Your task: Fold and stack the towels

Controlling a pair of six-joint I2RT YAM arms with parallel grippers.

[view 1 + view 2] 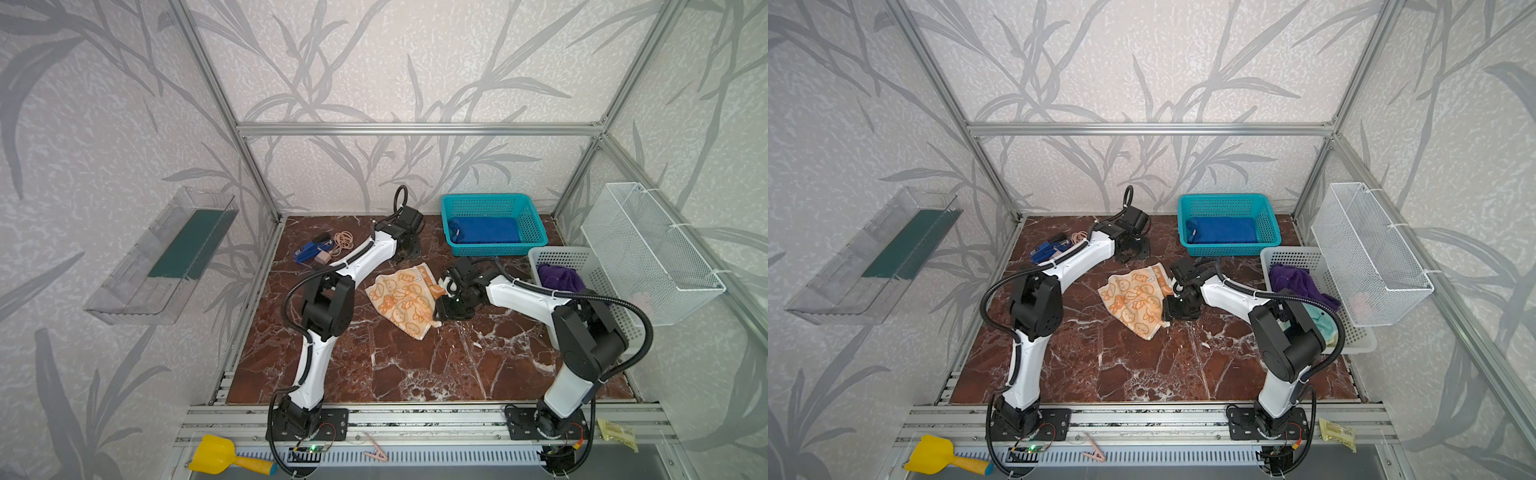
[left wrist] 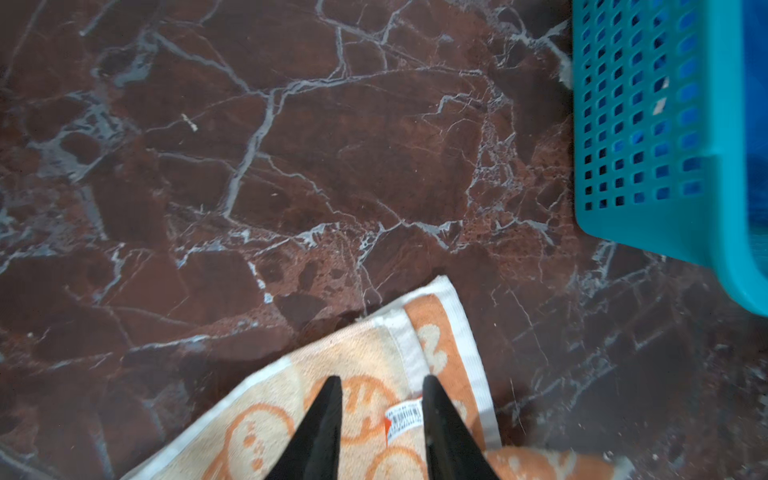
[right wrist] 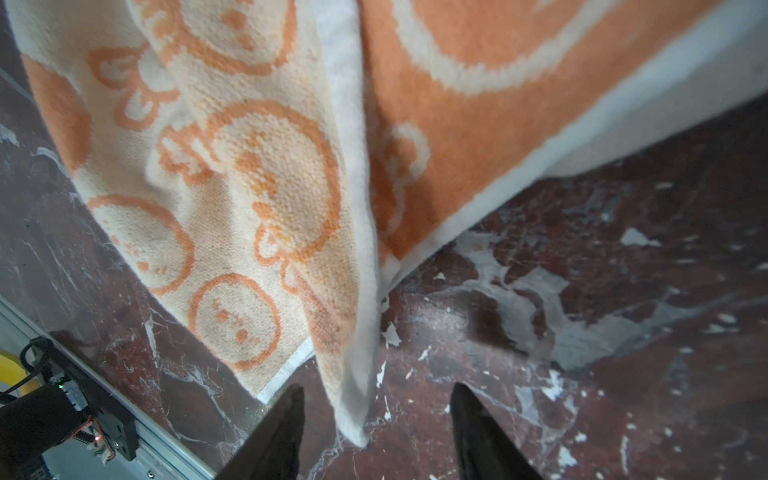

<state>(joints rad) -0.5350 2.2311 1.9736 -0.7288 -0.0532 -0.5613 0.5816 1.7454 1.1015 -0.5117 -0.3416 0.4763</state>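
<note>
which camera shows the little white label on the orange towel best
The left wrist view: the label lies close up on the orange towel, between the fingers of the left gripper. The right wrist view shows the towel but no label; in both top views it cannot be made out.

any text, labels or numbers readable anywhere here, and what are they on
No text here can be read.
White tag on the orange towel: printed lines, too blurred to read.
Yellow packet on the front rail: print too small to read.
</note>
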